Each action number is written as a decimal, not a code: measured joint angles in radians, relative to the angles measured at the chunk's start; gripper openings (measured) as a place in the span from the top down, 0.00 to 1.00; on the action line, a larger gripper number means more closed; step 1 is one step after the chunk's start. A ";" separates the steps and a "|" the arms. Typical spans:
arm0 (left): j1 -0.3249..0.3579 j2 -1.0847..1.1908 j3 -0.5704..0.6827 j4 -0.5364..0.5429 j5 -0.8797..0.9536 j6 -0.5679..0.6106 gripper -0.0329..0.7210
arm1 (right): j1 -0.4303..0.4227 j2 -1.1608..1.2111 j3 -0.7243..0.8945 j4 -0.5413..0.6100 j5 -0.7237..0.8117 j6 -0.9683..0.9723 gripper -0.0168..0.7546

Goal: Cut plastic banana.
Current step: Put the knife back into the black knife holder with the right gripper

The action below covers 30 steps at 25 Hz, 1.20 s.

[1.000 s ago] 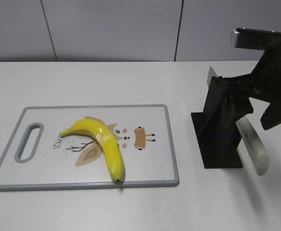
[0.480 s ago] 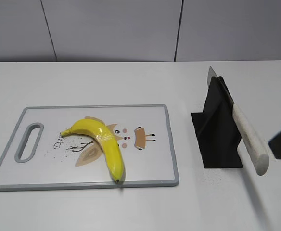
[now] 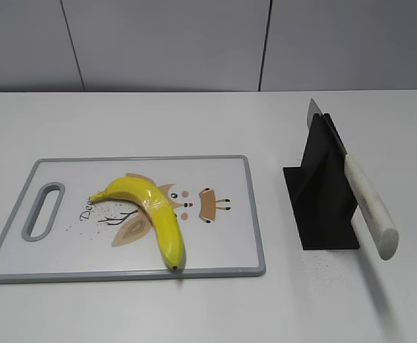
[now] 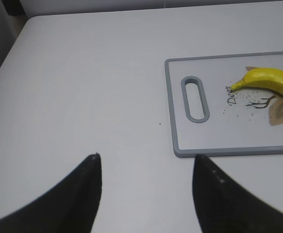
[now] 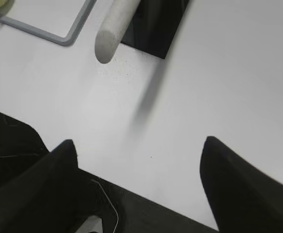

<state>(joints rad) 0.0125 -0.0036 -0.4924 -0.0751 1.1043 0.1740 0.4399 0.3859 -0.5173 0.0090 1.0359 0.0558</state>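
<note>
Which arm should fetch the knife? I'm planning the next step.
Probably the right: its open gripper hovers just short of the knife handle in the black stand. The left gripper hovers beside the cutting board.

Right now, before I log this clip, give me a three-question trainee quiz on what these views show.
1. True or false: the plastic banana lies whole on the cutting board.
2. Where is the knife? A) in the right gripper B) resting in the black stand C) flat on the board
3. Fill in: the left gripper hangs open over bare ____, beside the board's handle end.

Key: 1 true. 2 B; the right gripper is open and empty, short of the white handle. 3 table.
</note>
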 joint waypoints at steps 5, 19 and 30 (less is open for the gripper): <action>0.000 0.000 0.000 0.001 0.000 -0.001 0.20 | 0.000 -0.202 0.009 -0.002 0.003 0.000 0.21; 0.000 0.000 0.000 0.002 -0.001 -0.001 0.21 | -0.184 -0.392 0.011 -0.001 0.004 0.000 0.21; 0.000 0.000 0.000 0.002 -0.001 -0.001 0.22 | -0.371 -0.392 0.011 0.001 0.004 0.000 0.21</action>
<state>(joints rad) 0.0125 -0.0036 -0.4924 -0.0736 1.1034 0.1731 0.0685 -0.0056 -0.5059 0.0099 1.0398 0.0558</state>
